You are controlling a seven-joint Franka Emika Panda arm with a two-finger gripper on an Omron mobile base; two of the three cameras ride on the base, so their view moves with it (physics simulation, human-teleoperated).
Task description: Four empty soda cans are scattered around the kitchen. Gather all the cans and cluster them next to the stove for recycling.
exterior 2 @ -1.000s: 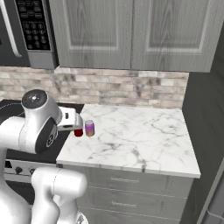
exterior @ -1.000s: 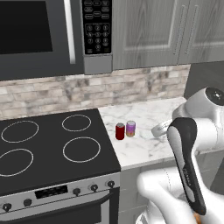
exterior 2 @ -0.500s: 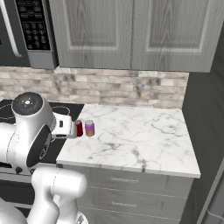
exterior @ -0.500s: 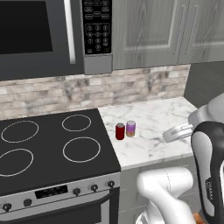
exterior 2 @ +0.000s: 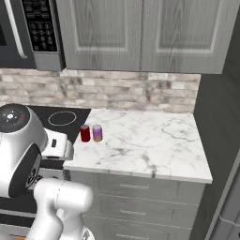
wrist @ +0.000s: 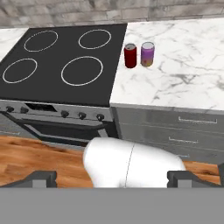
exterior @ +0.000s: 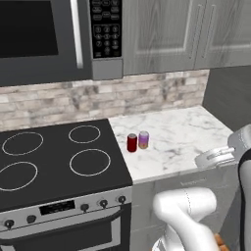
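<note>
The hand view takes in the stove's [wrist: 65,65] knobs, oven door and wooden floor [wrist: 35,157]; the gripper [wrist: 112,177] is spread wide, holding nothing. A red can [exterior: 132,142] and pink-purple can [exterior: 143,139] stand upright, just beside each other on the marble counter [exterior: 186,142], at the stove's 3 o'clock edge. Microwave [exterior: 49,39] at 12 o'clock above.

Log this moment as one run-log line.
claw: open, empty, raised off counter | red can, pink-purple can: upright, side by side on counter beside stove | other cans: not placed
</note>
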